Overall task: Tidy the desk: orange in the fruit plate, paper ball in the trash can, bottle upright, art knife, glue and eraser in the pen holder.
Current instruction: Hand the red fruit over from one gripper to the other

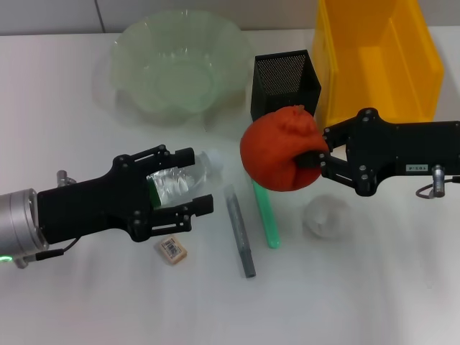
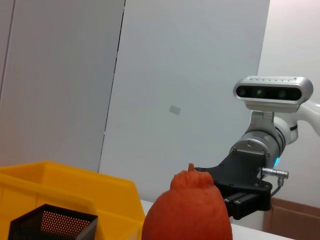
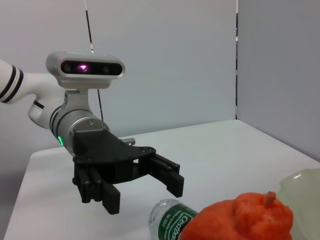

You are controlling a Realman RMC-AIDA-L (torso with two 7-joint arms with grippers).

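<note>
Overhead head view, facing wrist views

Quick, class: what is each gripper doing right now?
Left gripper: open in the air above the lying bottle.
Right gripper: shut on the orange, lifted.

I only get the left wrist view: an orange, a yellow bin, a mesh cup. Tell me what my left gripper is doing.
Observer: The left gripper is open, and the bottle lies on its side on the table below its fingers.
Operator: Give me the plate's position.
Observer: The plate sits at the far edge of the table, to the left of the mesh cup, with nothing in it.
Operator: Report the paper ball.
Observer: The paper ball is on the table, on the near side of the right gripper, which is shut on the orange.
</note>
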